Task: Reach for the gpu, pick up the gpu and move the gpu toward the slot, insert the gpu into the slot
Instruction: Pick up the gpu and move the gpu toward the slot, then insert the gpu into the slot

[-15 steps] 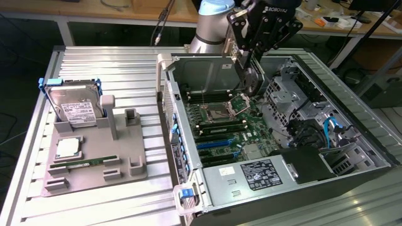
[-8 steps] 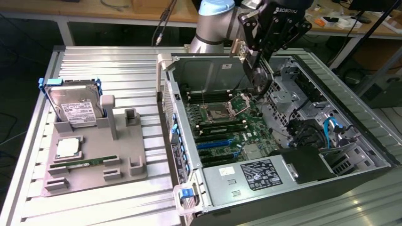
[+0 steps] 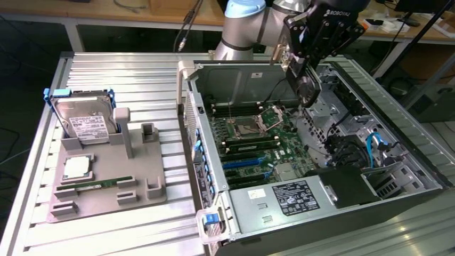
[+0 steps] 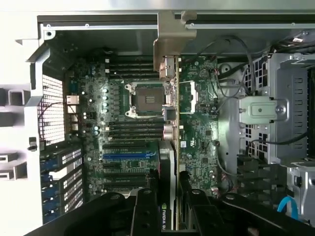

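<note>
My gripper [image 3: 304, 66] hangs above the open computer case [image 3: 213, 69], shut on the gpu [image 3: 308, 88]. The black card hangs on edge below the fingers, over the motherboard's far right part in the exterior view. In the wrist view the gpu [image 4: 168, 157] shows edge-on between my two black fingers [image 4: 146, 209], with its silvery bracket end [image 4: 170, 49] far from the gripper [image 4: 170, 199]. The bright-blue slot [image 3: 245, 162] lies on the motherboard below and nearer the case's rear; in the wrist view the slot [image 4: 129, 155] sits beside the card, apart from it.
A grey fixture [image 3: 106, 200] on the ribbed table holds a silver hard drive [image 3: 85, 124], a processor [image 3: 76, 167] and a green memory stick [image 3: 94, 184]. Inside the case are the CPU socket [image 3: 250, 126], a power supply [image 3: 290, 195] and a drive cage with cables [image 3: 370, 149].
</note>
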{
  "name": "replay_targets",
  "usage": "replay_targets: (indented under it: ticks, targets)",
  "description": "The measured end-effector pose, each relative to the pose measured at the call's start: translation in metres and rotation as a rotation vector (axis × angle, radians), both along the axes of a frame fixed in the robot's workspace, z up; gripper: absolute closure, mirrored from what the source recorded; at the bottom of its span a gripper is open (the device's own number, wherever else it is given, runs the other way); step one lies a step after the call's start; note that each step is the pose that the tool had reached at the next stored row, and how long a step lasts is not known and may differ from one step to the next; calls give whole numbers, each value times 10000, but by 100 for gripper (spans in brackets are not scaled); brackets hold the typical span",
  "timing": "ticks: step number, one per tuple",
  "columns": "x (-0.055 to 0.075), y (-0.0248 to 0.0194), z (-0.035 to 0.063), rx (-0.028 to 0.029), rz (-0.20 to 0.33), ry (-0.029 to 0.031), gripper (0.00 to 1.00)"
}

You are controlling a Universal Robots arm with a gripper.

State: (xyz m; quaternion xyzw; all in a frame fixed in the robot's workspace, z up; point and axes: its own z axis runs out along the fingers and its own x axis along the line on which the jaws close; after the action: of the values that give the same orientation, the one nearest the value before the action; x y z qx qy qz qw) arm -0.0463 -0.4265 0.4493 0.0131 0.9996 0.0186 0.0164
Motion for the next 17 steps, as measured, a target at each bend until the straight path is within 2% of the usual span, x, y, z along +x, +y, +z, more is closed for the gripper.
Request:
replay_targets:
  ticks: [3, 17]
  targets:
    - [64, 0, 0, 2, -29, 0, 73]
    - [68, 0, 0, 1, -33, 0, 73]
